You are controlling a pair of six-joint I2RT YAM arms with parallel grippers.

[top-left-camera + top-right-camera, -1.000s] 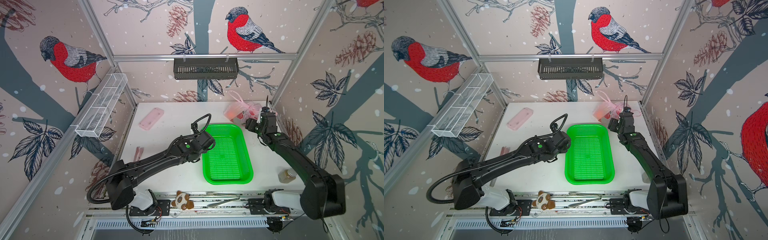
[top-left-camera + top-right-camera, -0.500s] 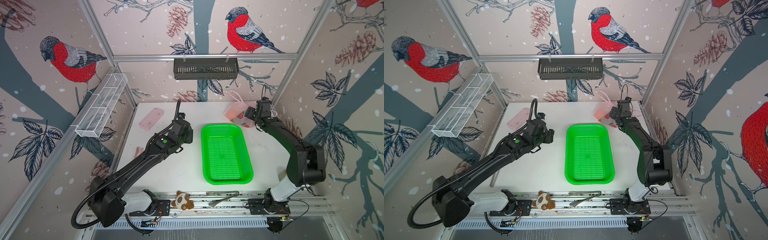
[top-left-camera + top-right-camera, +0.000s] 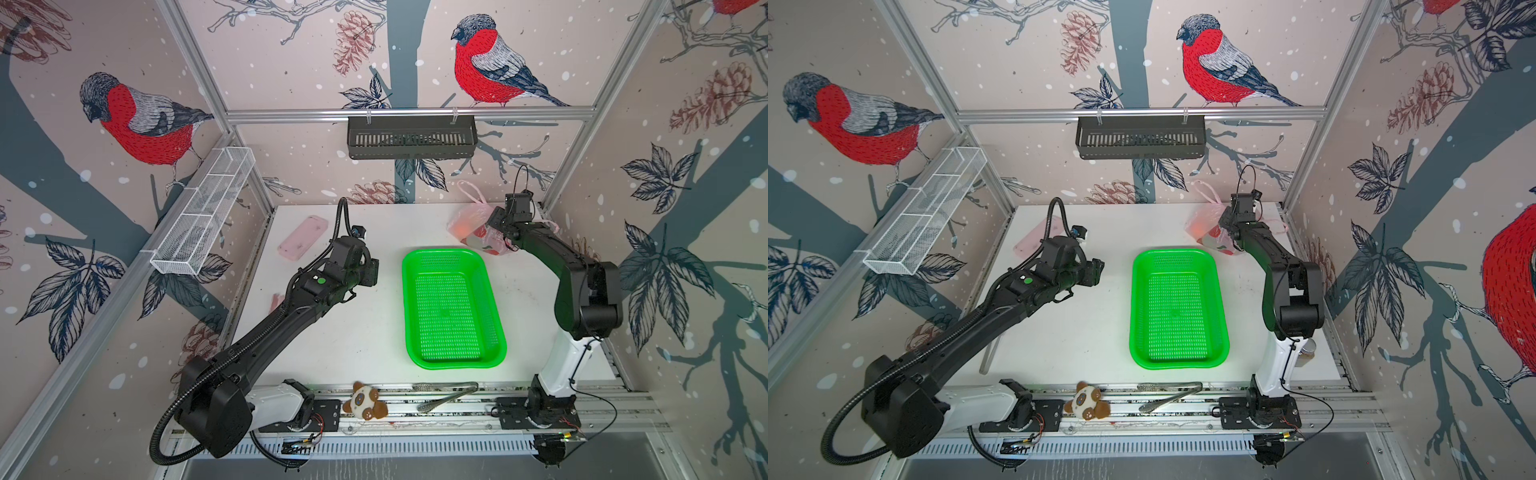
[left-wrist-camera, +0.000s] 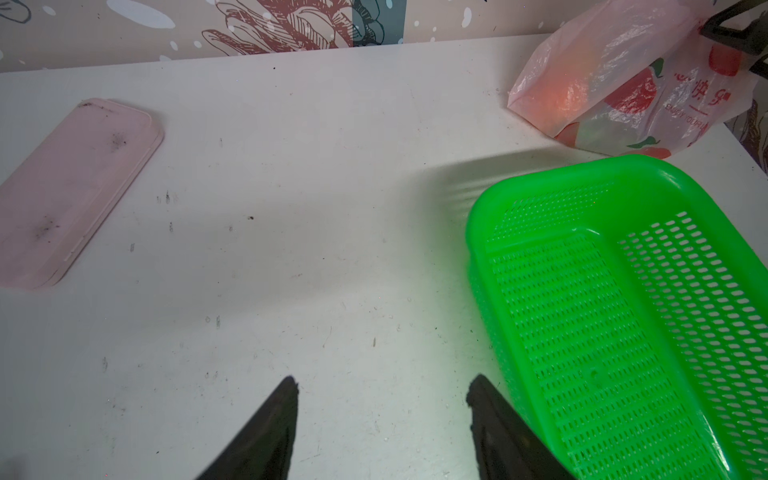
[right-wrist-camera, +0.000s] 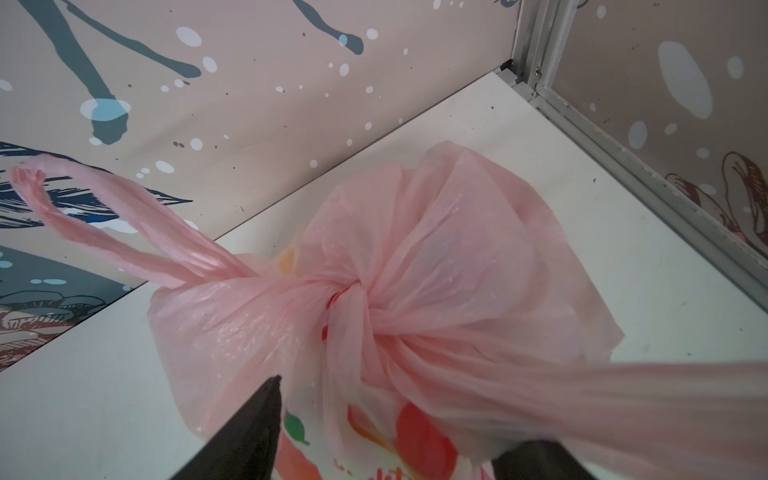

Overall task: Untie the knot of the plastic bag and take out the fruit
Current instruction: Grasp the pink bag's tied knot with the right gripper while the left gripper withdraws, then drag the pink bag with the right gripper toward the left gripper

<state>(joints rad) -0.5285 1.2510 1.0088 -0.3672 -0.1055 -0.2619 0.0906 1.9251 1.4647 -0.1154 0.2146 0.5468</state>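
— At the far right corner: your report?
— My right claw stands spread astride the plastic bag; knot tied; fruit blurred inside; one jaw tip hidden. Left claw released, empty.

thin, crinkled, glossy plastic bag beside the glossy perforated green plastic basket; matt, scuffed white surface under it.

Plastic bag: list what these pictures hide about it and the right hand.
- The fruit: left wrist view, only an orange glow through the plastic bag; count unreadable.
- The knot: in both top views, hidden behind the right arm.
- The right hand: right wrist view, one finger cut off by the bottom edge under a blurred handle; grip unclear.
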